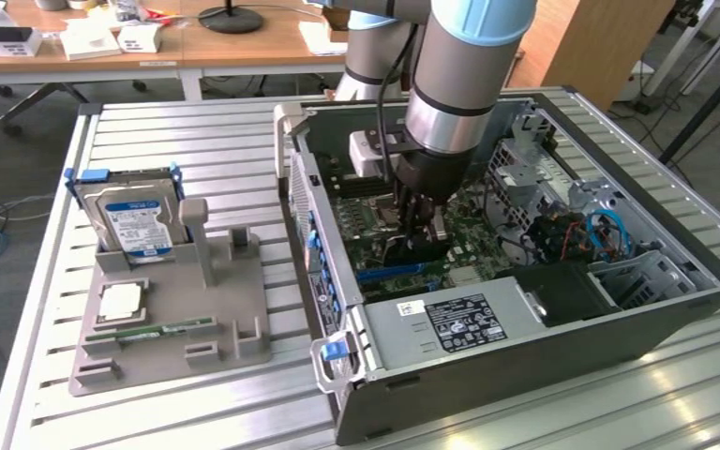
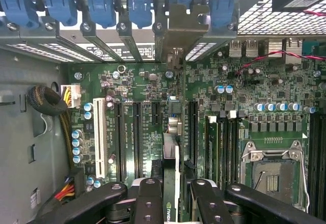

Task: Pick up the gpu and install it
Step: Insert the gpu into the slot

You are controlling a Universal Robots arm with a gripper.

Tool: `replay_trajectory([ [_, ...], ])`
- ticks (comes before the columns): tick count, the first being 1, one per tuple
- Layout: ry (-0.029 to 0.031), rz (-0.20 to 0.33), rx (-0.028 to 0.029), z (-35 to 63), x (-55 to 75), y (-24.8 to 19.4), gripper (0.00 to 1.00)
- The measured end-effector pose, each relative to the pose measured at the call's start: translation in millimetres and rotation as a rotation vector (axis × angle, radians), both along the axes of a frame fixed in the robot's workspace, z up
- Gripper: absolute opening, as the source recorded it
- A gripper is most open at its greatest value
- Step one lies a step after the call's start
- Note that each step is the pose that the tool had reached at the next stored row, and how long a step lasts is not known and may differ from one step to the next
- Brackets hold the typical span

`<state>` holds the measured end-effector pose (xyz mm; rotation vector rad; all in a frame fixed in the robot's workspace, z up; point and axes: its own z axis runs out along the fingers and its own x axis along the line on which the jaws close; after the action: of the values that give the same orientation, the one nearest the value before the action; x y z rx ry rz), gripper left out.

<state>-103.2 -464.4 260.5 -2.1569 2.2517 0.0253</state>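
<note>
The gpu [image 2: 173,152] is seen edge-on in the wrist view, a thin card with its silver-grey bracket [image 2: 182,28] up against the case's rear slot openings. It stands upright over the long black expansion slots [image 2: 136,137] of the green motherboard [image 2: 127,81]. My gripper [image 2: 175,203] is shut on the card, one black finger on each face. In the exterior view the gripper [image 1: 416,225] reaches down inside the open computer case [image 1: 660,309], with the dark gpu [image 1: 411,251] just above the motherboard.
A grey parts holder [image 1: 229,309] on the slatted table at the exterior view's left carries a hard drive [image 1: 135,220], a small chip [image 1: 123,302] and a green memory stick [image 1: 147,330]. Inside the case are the power supply [image 1: 454,323], drive cage [image 1: 641,277], blue slot clips [image 2: 97,7] and CPU socket [image 2: 270,170].
</note>
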Motion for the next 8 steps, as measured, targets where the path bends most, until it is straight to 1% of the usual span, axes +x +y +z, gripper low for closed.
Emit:
replay_trajectory([
  [6, 0.0019, -0.005, 0.0000, 0.0, 0.1, -0.1, 0.26],
  [8, 0.0034, -0.008, 0.0000, 0.0, 0.3, -0.2, 0.26],
])
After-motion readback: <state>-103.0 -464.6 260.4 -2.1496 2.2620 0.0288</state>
